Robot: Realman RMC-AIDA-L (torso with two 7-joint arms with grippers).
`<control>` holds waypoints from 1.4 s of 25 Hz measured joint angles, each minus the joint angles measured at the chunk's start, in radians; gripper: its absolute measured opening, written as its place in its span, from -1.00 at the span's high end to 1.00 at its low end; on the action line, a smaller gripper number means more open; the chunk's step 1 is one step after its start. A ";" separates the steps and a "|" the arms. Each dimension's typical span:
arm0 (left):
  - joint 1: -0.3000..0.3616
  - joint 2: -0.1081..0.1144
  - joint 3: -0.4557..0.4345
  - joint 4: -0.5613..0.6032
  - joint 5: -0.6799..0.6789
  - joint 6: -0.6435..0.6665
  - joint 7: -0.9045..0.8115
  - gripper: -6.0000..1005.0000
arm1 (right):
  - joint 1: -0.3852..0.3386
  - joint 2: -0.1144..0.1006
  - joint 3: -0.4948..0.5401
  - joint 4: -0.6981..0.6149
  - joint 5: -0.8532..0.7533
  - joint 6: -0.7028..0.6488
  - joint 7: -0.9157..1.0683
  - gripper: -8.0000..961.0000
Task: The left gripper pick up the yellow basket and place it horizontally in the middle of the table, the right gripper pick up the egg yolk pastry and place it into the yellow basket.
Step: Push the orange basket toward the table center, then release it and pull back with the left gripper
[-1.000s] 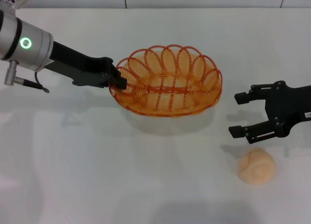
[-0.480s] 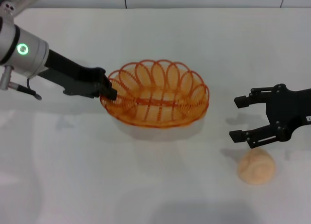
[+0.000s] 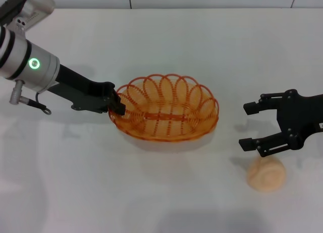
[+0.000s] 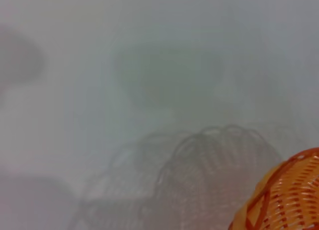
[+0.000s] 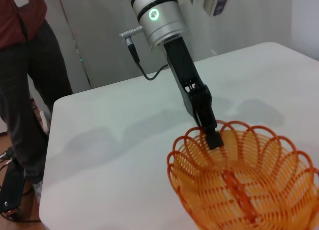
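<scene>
Left gripper [image 3: 119, 103] reaches in from left, arm slanting low over table [image 3: 166, 192], fingers pinched on left rim of yellow basket [image 3: 165, 114]. Basket near table's middle, long side lying left to right. Right gripper [image 3: 251, 126] hovers at right, fingers spread, holding nothing. Egg yolk pastry [image 3: 266, 173] on table just below its lower finger, well apart from basket. Person [image 5: 22, 80] stands beside table.

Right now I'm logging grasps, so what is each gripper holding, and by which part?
The left gripper holds the yellow basket by its looped rim at the left end. The right gripper is open above the egg yolk pastry, holding nothing.
</scene>
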 joint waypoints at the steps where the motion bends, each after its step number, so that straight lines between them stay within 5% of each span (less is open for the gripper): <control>1: 0.000 0.000 0.000 0.000 0.000 0.000 0.000 0.82 | 0.000 0.000 0.000 -0.001 0.000 -0.001 0.000 -0.81; 14: -0.075 -0.013 0.003 -0.094 0.012 -0.068 0.016 0.82 | -0.001 -0.001 0.000 -0.014 0.001 -0.008 0.000 -0.81; 35: -0.088 -0.031 0.011 -0.140 0.036 -0.101 0.019 0.82 | -0.002 -0.001 0.010 -0.014 0.001 -0.022 -0.004 -0.81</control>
